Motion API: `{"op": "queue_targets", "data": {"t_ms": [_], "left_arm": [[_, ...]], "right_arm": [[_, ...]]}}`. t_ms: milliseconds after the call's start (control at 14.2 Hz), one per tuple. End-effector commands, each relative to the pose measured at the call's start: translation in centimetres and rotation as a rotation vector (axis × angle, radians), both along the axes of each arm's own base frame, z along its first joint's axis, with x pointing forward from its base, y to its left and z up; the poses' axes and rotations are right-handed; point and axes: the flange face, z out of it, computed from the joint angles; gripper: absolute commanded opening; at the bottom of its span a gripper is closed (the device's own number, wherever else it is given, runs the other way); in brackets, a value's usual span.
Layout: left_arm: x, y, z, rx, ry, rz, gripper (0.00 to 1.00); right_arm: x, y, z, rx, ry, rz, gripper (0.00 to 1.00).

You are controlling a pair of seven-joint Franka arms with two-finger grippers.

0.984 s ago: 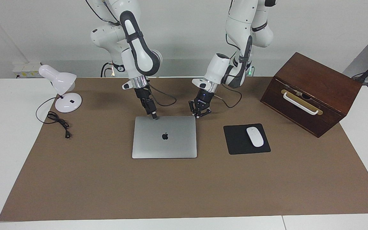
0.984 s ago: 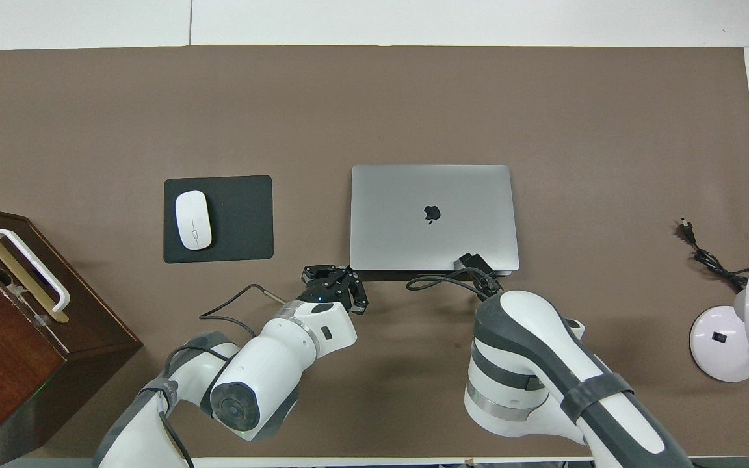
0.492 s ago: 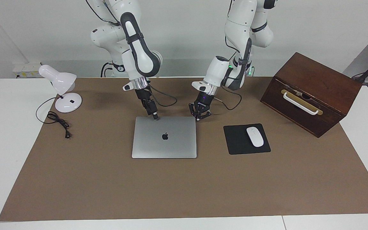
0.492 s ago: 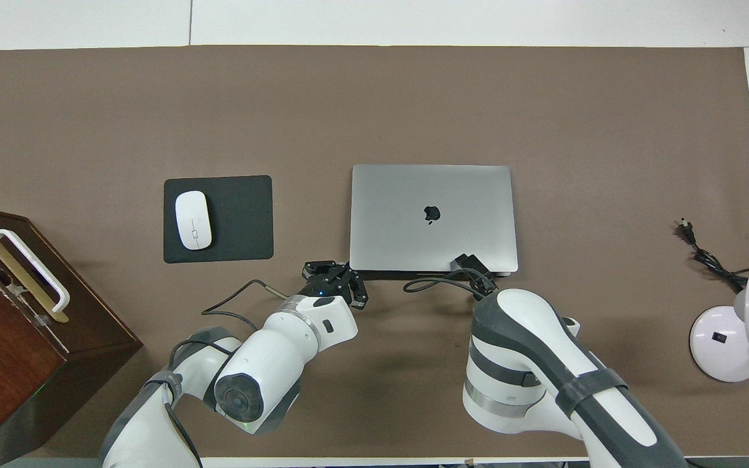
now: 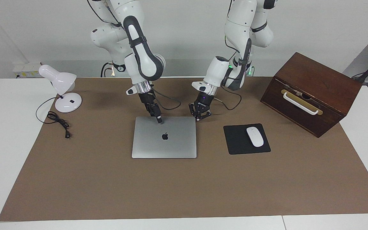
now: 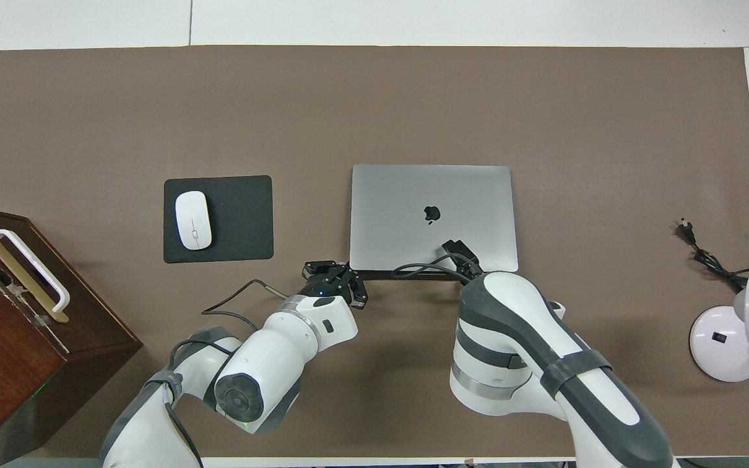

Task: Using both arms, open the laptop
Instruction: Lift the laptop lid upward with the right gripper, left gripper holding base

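The silver-grey laptop (image 5: 171,143) (image 6: 413,195) lies slightly ajar on the brown mat, logo up. My right gripper (image 5: 160,121) (image 6: 450,247) is open, its tip down on the lid between the logo and the edge nearest the robots. My left gripper (image 5: 198,118) (image 6: 342,276) is shut with its links splayed. It sits low at the laptop's corner nearest the robots, at the left arm's end. Whether it touches that corner, I cannot tell. Neither gripper holds anything.
Beside the laptop, toward the left arm's end, a white mouse (image 5: 255,136) rests on a black mouse pad (image 5: 235,147). Beside the pad stands a dark wooden box (image 5: 311,92). A white desk lamp (image 5: 62,92) and its cord (image 5: 57,123) are at the right arm's end.
My right gripper has slid from the laptop's near edge farther onto the lid, toward the logo. The left gripper has barely shifted. The lid stays slightly ajar.
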Motion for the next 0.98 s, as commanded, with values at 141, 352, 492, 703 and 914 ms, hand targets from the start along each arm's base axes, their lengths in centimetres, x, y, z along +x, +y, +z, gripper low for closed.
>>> {"op": "queue_targets", "data": {"t_ms": [141,352,492,703,914], "left_arm": [[1.6,-0.7,-0.5,0.02,-0.047,-0.034,0.0],[1.8,-0.3,-0.8,0.057,-0.069,-0.072,0.0],[1.8,-0.2,-0.8,0.058,-0.068,-0.071,0.0],[1.8,-0.2,-0.9,0.059,-0.067,-0.071,0.0],[1.9,-0.2,-1.2,0.064,-0.064,-0.071,0.0]], "right_arm": [[2.0,1.6,1.1,0.033,-0.044,0.017,1.0],[3.2,2.6,2.0,0.057,-0.071,0.022,1.0],[4.0,3.0,2.5,0.067,-0.084,0.019,1.0],[4.6,3.6,2.9,0.08,-0.1,0.028,1.0],[5.6,4.4,4.0,0.111,-0.13,0.042,1.0]]}}
